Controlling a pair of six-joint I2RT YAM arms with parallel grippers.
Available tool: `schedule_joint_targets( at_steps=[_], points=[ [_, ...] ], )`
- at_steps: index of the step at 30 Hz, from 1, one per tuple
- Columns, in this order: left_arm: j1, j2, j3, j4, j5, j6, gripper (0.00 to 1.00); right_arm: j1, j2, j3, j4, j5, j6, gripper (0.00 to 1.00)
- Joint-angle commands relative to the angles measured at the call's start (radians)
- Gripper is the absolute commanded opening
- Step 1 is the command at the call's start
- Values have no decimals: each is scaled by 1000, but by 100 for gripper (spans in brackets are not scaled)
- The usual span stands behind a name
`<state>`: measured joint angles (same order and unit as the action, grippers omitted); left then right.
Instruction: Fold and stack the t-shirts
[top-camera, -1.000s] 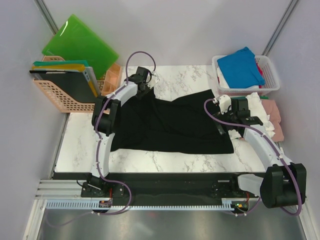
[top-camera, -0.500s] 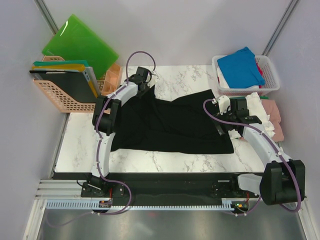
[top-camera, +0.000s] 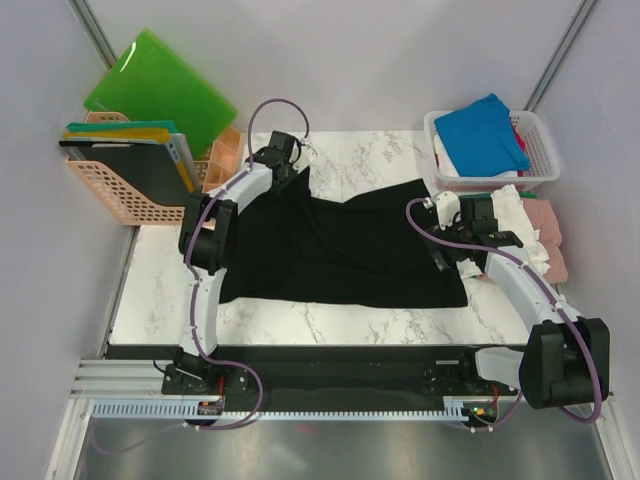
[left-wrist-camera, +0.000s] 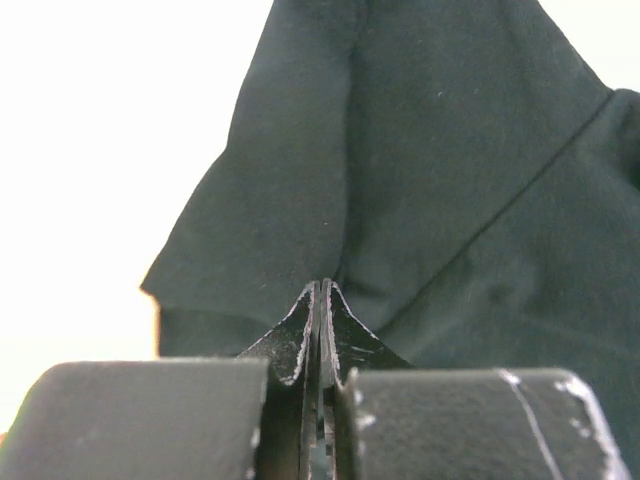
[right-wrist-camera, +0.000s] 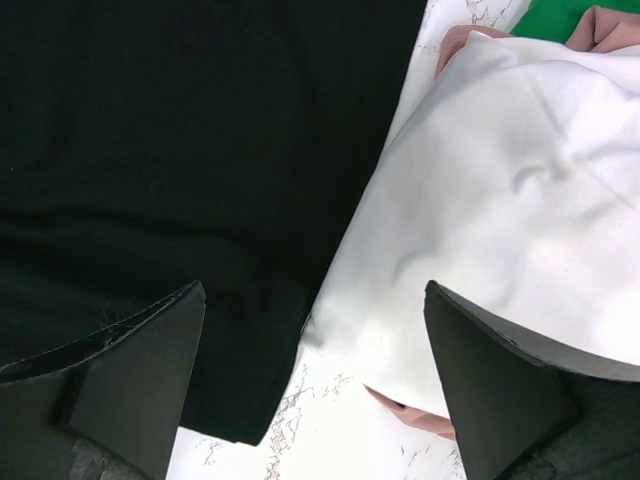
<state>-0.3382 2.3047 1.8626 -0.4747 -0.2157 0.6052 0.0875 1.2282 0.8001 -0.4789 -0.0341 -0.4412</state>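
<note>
Your left gripper (left-wrist-camera: 320, 300) has its two worn, scuffed tips pressed flat together, pinched on a corner of the black t-shirt (left-wrist-camera: 450, 180). From the tips, the soft matte cloth rises in a loose peak and falls away in broad folds with one straight seam line. From above, that corner sits at the far left of the shirt, and the rest lies spread across the middle of the white marble-patterned table (top-camera: 370, 150), rumpled along its far edge and straighter along the near one. Your right gripper (right-wrist-camera: 313, 290) stands wide apart with nothing between its dark, wedge-shaped fingers. It hangs right over the line where the black shirt's right edge meets a smooth, softly dimpled white t-shirt (right-wrist-camera: 500, 170). Pink cloth (right-wrist-camera: 455, 40) shows from under the white one (a sliver of green sits beyond it, but whether that is cloth you cannot tell). Further back on the right, a bright blue t-shirt (top-camera: 482, 130) lies on top of a white slotted basket (top-camera: 490, 181). At the far left, glossy green plastic boards (top-camera: 160, 85) lean behind an orange lattice basket (top-camera: 110, 190).
</note>
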Motion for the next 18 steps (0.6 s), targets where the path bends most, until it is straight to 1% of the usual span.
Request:
schedule_joint_targets(
  at_steps=[1, 5, 9, 10, 11, 14, 16, 18],
  points=[
    [-1, -134, -25, 39, 4, -2, 2, -2, 8, 8, 10, -27, 4, 98],
    [-1, -192, -75, 38, 15, -7, 2, -2, 7, 8, 8, -27, 2, 98],
    [1, -261, -169, 25, 33, -10, 2, -3, 5, 8, 8, -27, 2, 98],
    [-1, -275, -187, 18, 61, -15, 2, -3, 4, 7, 8, -27, 1, 98],
    [2, -312, -228, -4, 106, -21, 2, -2, 4, 7, 8, -27, 1, 98],
    [2, -367, -322, -42, 183, -22, 2, -2, 2, 10, 5, -35, 1, 98],
    [2, -415, -370, -74, 205, -15, 2, -2, -4, 16, -1, -46, -1, 98],
    [2, -465, -457, -81, 196, 16, 2, -3, -9, 19, -6, -52, -2, 98]
  ],
)
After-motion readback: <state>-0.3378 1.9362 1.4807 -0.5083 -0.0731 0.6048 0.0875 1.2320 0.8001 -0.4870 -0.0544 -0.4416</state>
